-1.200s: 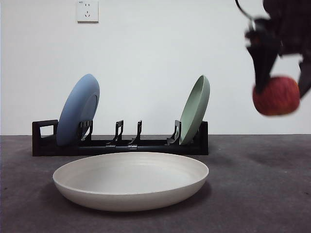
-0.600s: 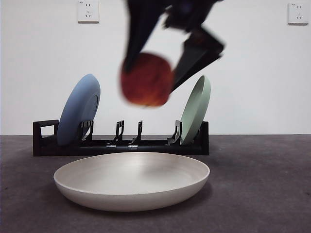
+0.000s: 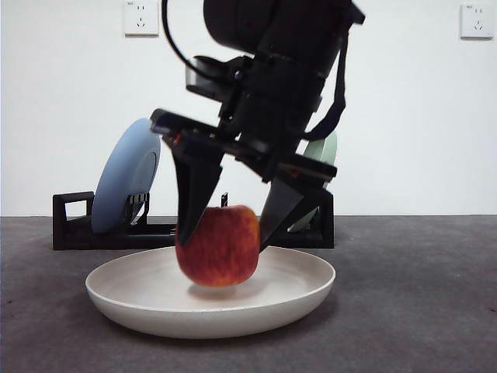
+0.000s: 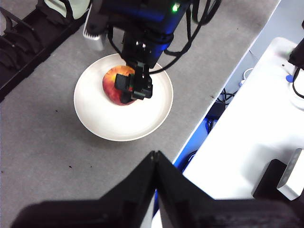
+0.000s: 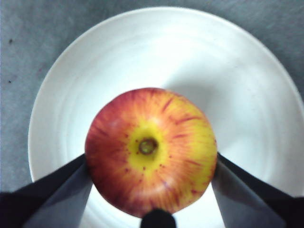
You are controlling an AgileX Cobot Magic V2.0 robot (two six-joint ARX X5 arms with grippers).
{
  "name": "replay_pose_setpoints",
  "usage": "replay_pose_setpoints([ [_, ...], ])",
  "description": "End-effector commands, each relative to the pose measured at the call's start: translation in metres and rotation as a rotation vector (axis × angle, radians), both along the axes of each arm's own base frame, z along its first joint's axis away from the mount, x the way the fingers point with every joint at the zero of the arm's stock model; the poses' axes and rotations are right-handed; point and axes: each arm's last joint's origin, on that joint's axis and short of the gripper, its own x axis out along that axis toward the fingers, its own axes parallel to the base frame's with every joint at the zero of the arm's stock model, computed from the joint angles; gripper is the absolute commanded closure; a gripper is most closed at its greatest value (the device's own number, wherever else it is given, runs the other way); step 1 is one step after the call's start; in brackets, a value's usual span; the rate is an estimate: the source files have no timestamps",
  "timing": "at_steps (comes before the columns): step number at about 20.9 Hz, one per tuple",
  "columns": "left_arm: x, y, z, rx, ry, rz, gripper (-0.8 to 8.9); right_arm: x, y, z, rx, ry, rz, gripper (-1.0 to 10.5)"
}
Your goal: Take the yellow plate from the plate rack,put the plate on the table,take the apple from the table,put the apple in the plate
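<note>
A: Apple — where now?
B: Clamped between the two jaws of the right gripper, low inside the yellow plate. Seems just above the plate floor in the front view; touching or not, cannot tell.
A: And in the right wrist view?
B: Stem hollow facing the camera, yellow patch around it, one jaw pressed on each side, pale plate under the fruit.
A: Plate itself?
B: Flat on the table, just in front of the plate rack. Blue plate upright in a slot near the handle end; green plate at the other end, mostly hidden behind the arm.
A: Left gripper?
B: High and well apart from the plate, jaws pressed together, holding nothing
</note>
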Motion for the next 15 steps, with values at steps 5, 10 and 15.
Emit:
replay_pose_setpoints([
  [5, 0.000, 0.000, 0.000, 0.000, -0.005, 0.000, 8.18, -0.002, 0.008, -0.014, -0.016, 0.026, -0.005, 9.1],
  [10, 0.000, 0.000, 0.000, 0.000, -0.005, 0.000, 8.18, -0.002, 0.007, -0.015, -0.020, 0.036, -0.017, 4.5],
  [15, 0.000, 0.000, 0.000, 0.000, -0.005, 0.000, 8.18, -0.002, 0.008, -0.014, -0.010, 0.039, -0.034, 4.1],
])
